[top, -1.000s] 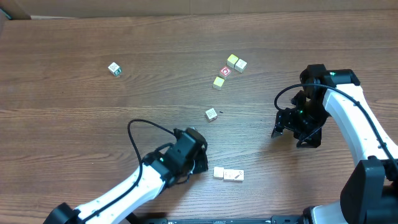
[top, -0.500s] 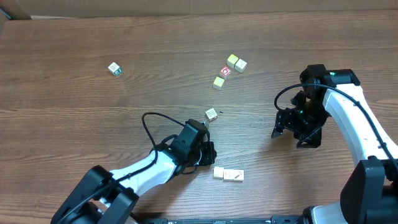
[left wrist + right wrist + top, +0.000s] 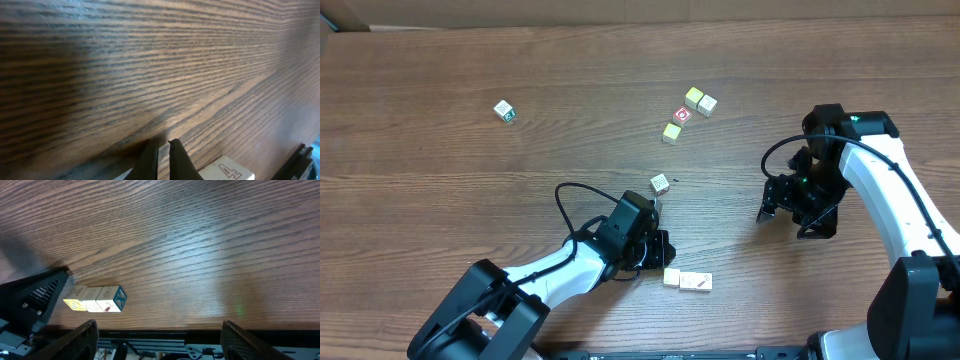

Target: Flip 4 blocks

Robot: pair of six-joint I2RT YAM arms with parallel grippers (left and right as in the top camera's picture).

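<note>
A short row of pale blocks (image 3: 687, 281) lies near the table's front edge; in the right wrist view the row (image 3: 95, 300) shows a yellow face, cream printed faces and a blue end face. My left gripper (image 3: 662, 257) is shut and low over the wood, just behind the row's left end. Its closed fingertips (image 3: 161, 150) hold nothing, and a cream block printed with a 4 (image 3: 229, 171) lies just right of them. More pale blocks sit farther back: a pair (image 3: 700, 100), a yellowish one (image 3: 671, 132) and a single one (image 3: 660, 183). My right gripper (image 3: 787, 221) hangs open and empty at the right.
A cube with a red-and-white ring face (image 3: 682, 115) sits among the back cluster. A cube with green marks (image 3: 503, 111) lies alone at the far left. The front table edge (image 3: 165, 328) runs just beyond the row of blocks. A black cable loops over my left arm.
My left arm has swung right and forward, bringing its shut gripper up to the front row of blocks. The right arm and all blocks have stayed put.
</note>
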